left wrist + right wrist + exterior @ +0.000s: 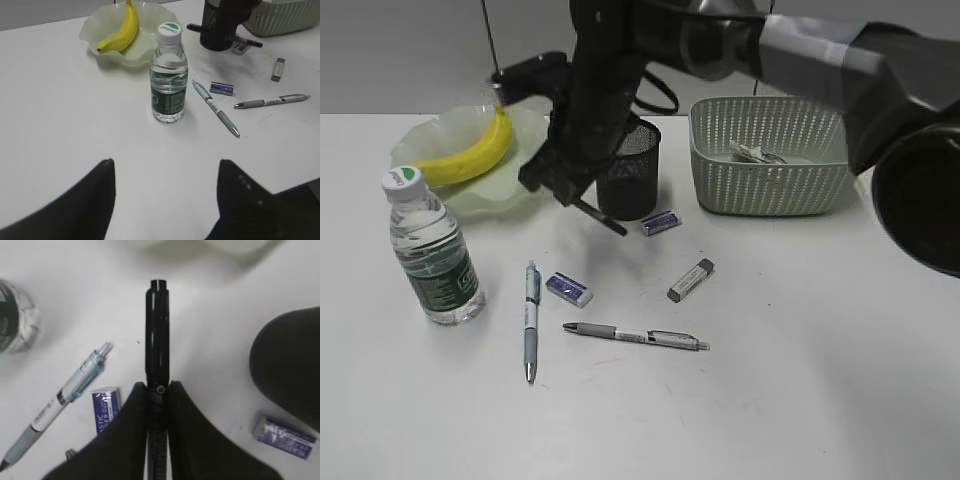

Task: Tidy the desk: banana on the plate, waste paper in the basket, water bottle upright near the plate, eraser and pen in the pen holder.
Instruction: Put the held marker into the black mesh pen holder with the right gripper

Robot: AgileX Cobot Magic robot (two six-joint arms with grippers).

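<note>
The banana (480, 150) lies in the pale green plate (490, 197) at the back left. The water bottle (432, 250) stands upright in front of the plate. My right gripper (565, 190) is shut on a black pen (602, 217), held above the desk just left of the black mesh pen holder (635, 170). In the right wrist view the pen (157, 325) sticks out ahead of the jaws (157, 387). Waste paper (755, 153) lies in the basket (770, 190). My left gripper (165, 165) is open and empty over bare desk, short of the bottle (169, 85).
On the desk lie a blue-topped pen (531, 320), a grey pen (635, 336), two purple erasers (568, 289) (661, 222) and a grey eraser (690, 280). The right arm reaches across from the upper right.
</note>
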